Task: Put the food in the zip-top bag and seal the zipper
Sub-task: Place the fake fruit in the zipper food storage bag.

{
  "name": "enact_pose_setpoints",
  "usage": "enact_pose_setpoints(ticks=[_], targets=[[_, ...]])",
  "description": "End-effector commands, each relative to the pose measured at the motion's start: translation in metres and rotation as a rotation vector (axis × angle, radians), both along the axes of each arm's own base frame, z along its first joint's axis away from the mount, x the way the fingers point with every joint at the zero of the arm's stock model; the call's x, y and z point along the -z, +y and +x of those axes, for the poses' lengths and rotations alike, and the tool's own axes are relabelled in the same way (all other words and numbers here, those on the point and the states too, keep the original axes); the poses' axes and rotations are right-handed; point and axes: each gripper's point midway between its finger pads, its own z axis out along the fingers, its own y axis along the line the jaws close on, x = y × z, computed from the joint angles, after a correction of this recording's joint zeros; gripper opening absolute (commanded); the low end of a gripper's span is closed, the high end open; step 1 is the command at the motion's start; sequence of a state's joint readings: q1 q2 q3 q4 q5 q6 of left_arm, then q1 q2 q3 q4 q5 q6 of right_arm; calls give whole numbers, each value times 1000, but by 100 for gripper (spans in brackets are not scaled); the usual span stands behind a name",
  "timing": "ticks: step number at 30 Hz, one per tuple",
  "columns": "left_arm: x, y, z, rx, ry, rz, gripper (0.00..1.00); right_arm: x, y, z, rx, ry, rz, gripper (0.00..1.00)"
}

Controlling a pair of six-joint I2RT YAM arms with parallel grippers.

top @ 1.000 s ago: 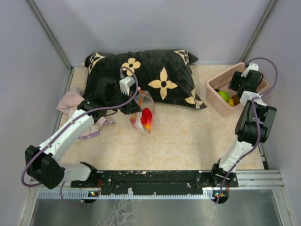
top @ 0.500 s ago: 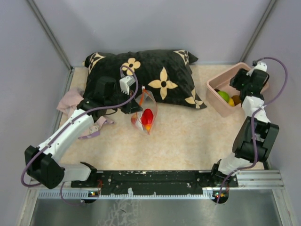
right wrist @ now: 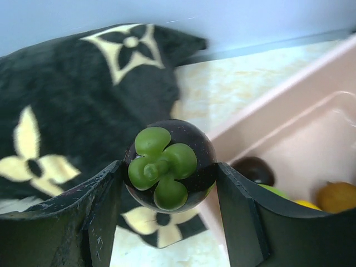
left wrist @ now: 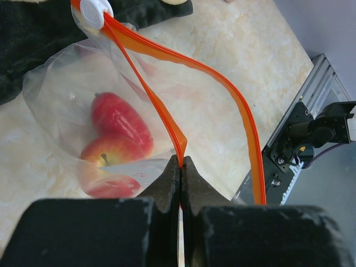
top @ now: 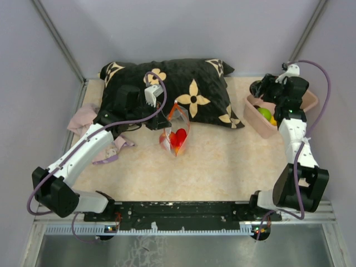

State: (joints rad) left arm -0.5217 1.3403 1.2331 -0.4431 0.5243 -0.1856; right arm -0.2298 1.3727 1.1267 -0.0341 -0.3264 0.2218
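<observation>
- Top view: high above the near edge of the table, looking down over everything.
- Left wrist: close on the zip-top bag, shared with the top view.
- Right wrist: close, facing black pillow and pink bin, likewise shared.

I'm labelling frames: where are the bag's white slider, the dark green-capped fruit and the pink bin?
white slider (left wrist: 93, 11), left wrist view, on its round face.
dark fruit (right wrist: 167, 164), right wrist view, on its green leaf cap.
pink bin (top: 257, 120), top view, on its near outer wall.

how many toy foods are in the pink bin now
4 show in the pink bin: a dark one, then a green one, a yellow one and an orange one in a row. The right jaws may hide more.
</observation>
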Motion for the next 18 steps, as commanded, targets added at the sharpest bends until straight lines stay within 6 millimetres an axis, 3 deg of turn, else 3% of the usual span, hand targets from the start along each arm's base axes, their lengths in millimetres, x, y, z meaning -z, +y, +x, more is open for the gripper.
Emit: enact_pose_setpoints(ticks=[1,9,18], targets=[[-13,-5,5,8,-32,-4,0,-52,57,-14,-195,-114,11,17],[-10,0,9,-14,-52,26,0,-71,157,-47,-530,-148,1,17],[-11,1,8,-11,-57,29,0,-95,243,-107,-902,-204,-5,17]])
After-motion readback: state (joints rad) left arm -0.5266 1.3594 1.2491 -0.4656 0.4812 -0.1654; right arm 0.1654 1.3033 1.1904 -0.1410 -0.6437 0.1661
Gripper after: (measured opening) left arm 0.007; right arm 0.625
